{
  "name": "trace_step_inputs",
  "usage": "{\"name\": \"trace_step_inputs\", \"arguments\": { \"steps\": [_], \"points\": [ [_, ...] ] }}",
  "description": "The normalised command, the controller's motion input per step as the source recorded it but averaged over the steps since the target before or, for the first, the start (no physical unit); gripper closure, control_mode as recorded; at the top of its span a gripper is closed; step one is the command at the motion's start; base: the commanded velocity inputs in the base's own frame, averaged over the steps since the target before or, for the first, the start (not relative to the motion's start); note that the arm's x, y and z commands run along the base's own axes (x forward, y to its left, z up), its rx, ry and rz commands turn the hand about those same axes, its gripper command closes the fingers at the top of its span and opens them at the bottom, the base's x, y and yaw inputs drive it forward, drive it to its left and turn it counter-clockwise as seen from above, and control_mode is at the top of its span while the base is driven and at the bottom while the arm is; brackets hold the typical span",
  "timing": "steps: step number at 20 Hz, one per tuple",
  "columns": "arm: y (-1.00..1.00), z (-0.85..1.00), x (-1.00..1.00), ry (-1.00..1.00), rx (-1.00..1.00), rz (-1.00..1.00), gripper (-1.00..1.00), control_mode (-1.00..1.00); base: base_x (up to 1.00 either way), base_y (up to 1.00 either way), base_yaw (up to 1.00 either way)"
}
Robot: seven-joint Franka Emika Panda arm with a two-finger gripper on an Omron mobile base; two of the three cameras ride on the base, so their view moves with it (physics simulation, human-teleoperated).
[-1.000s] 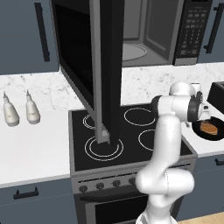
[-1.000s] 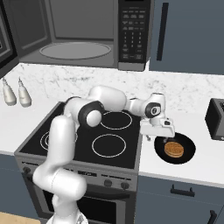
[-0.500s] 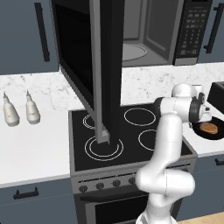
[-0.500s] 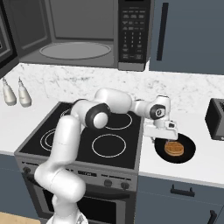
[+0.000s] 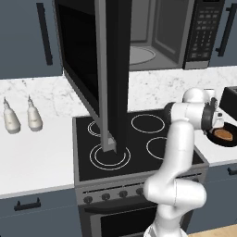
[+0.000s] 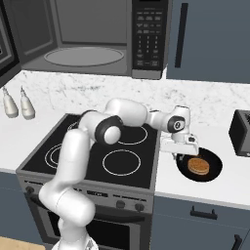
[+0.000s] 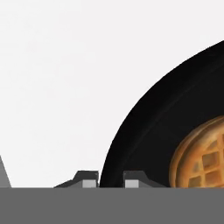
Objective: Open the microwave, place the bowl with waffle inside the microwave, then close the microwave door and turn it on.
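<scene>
black bowl with waffle [image 7: 175, 144] rim sits between end effector [image 7: 110, 178] tips, clamped on it.

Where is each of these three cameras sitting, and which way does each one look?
Left base view: behind the arm's left, facing the stove and open microwave door; the arm shows.
Right base view: behind its right, same scene; the gripper at the bowl with waffle.
Hand view: on the hand, looking down on the bowl's rim.
Shared: bowl.

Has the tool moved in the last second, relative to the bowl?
Yes. In the right base view the tool has come down and shifted right, closing on the near-left rim of the bowl with waffle, which has also shifted slightly right, still beside the stove.
</scene>
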Motion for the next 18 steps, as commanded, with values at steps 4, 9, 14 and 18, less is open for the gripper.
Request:
{"name": "trace_step_inputs", "arguments": {
  "steps": [4,9,14,18],
  "points": [
    [0.29,0.19,-0.54,-0.17,0.0,0.29,1.0,-1.0,0.0,0.0,0.0],
    [0.57,0.9,-0.85,-0.21,-0.06,0.5,1.0,-1.0,0.0,0.0,0.0],
    [0.48,1.0,-0.57,-0.32,-0.04,0.54,1.0,-1.0,0.0,0.0,0.0],
    [0.26,1.0,-0.74,-0.3,0.0,0.57,1.0,-1.0,0.0,0.0,0.0]
  ]
}}
